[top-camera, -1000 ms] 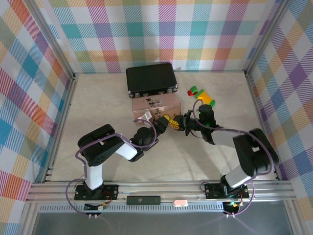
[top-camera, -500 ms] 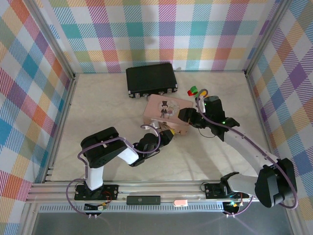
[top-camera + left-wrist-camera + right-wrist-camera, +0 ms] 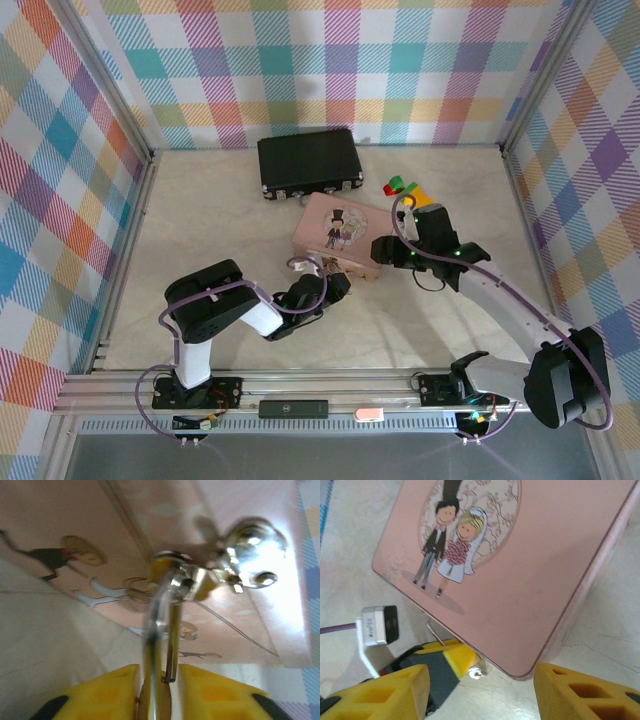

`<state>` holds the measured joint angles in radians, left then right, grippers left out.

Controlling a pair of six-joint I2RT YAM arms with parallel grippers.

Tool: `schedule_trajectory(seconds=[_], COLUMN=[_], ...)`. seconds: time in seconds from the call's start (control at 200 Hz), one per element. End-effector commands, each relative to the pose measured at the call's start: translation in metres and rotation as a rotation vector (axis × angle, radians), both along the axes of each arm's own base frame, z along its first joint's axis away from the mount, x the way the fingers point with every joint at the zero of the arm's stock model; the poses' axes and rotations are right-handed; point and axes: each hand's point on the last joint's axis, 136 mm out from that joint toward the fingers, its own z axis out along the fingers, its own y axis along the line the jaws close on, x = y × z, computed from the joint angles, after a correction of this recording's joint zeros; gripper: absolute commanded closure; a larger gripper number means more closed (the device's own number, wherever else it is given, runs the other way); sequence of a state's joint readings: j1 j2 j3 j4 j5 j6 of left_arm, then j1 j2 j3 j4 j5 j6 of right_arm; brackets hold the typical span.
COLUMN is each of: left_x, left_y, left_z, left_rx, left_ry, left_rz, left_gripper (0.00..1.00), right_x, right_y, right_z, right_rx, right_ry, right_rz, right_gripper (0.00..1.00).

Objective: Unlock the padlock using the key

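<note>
The pink tin [image 3: 335, 225] lies mid-table, picture side up. At its near edge the small brass padlock [image 3: 172, 576] hangs by a shiny clasp [image 3: 250, 540]. Silvery metal rods run down from it between my left gripper's [image 3: 159, 672] yellow fingers [image 3: 105, 690], which stand narrowly apart with a thin gap on the right. I cannot pick out the key for certain. In the top view my left gripper [image 3: 335, 278] sits at the tin's front edge. My right gripper [image 3: 383, 250] stands open beside the tin's right corner, and its wrist view [image 3: 480, 677] shows nothing held between the fingers.
A black case [image 3: 308, 160] lies behind the tin. Green, red and yellow toy blocks [image 3: 405, 188] sit to its right rear. Plaid walls close in three sides. A small camera on a white mount on the left wrist shows near the tin's corner [image 3: 520, 667].
My right gripper has opened and drawn back to the right, away from the left one. The tin has shifted right and turned. My left fingers have eased slightly apart.
</note>
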<state>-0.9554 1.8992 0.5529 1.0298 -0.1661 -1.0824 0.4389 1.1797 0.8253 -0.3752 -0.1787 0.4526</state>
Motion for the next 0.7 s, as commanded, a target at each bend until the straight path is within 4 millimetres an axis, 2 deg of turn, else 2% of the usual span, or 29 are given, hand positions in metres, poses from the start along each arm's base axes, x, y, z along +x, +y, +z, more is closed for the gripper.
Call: schedule_trajectory(seconds=[0.0,0.195,0.38,0.59,0.695], left_x=[-0.003,-0.018,-0.022,-0.016,-0.014], left_y=[0.01,0.044,0.086,0.142,0.166], left_z=[0.013,0.021,0.026,0.067,0.085], left_rx=[-0.042,-0.05,0.038,0.24,0.226], left_ry=[-0.012,0.009,0.091,0.043,0.003], left_rz=[0.035,0.087,0.117,0.194,0.248], left_gripper=[0.66,0.46,0.36,0.19,0.17], right_x=[-0.005,-0.023,-0.037,-0.042,-0.038], right_y=[-0.003,0.029,0.06,0.083,0.089], right_z=[-0.006,-0.009,-0.032,-0.067,-0.081], right_rx=[-0.052,-0.105,-0.211,-0.448,-0.569], right_ry=[-0.028,-0.056,-0.042,-0.034,-0.023], right_rz=[0.011,0.121,0.22,0.277,0.263], right_gripper=[0.41,0.39,0.37,0.35,0.35])
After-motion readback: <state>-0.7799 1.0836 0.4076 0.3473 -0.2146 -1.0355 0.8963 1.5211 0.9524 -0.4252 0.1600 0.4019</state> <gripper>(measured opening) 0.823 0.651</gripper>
